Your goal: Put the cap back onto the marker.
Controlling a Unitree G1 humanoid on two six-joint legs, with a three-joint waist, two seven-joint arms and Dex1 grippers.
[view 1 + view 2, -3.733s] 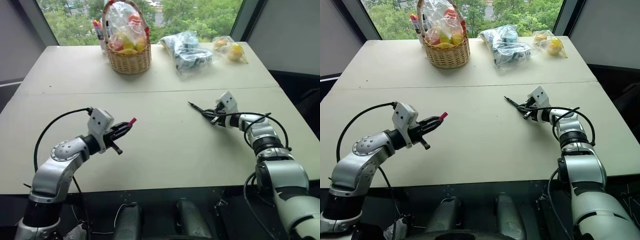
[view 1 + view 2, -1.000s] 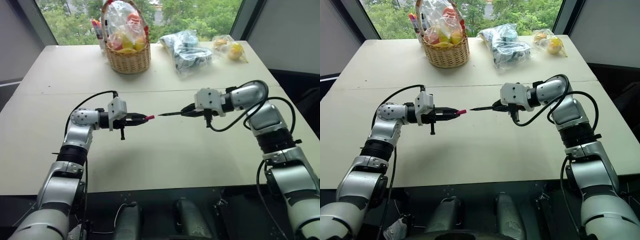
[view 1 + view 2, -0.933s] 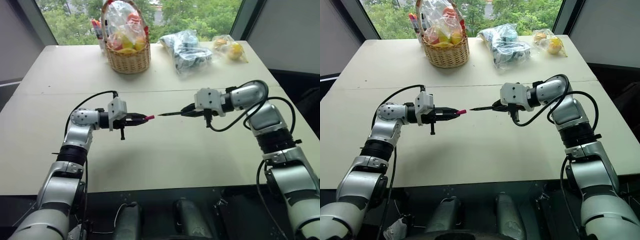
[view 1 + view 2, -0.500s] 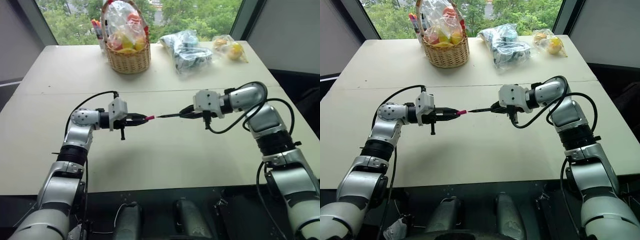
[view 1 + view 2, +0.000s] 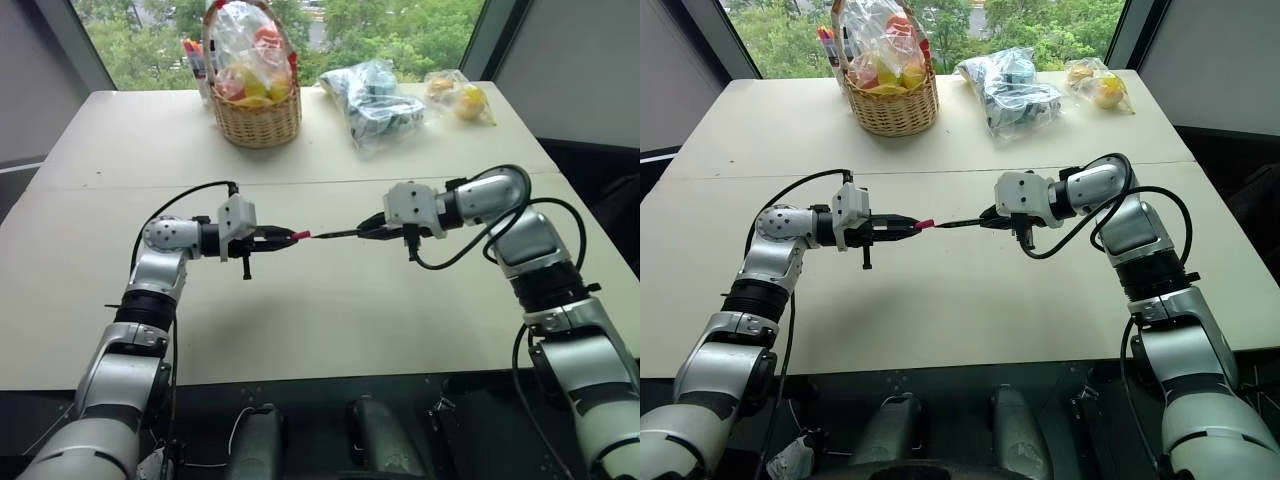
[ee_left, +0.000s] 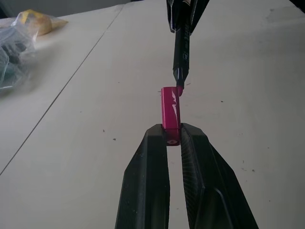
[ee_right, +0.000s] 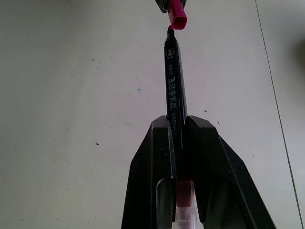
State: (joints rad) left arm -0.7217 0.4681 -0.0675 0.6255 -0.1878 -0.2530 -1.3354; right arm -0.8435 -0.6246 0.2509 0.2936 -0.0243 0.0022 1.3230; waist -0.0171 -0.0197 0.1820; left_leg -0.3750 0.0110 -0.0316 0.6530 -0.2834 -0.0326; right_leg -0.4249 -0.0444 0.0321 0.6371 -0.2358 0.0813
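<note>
The marker point(image 5: 335, 234) tip has closed the gap and now meets the cap point(image 5: 298, 236) mouth.

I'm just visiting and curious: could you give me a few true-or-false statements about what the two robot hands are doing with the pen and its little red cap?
1. The left gripper holds the cap. True.
2. The marker lies loose on the table. False: the right gripper holds it above the table.
3. The marker's tip is at the cap's open end. True.
4. The cap is fully pushed on. False: only the tip meets it.
</note>
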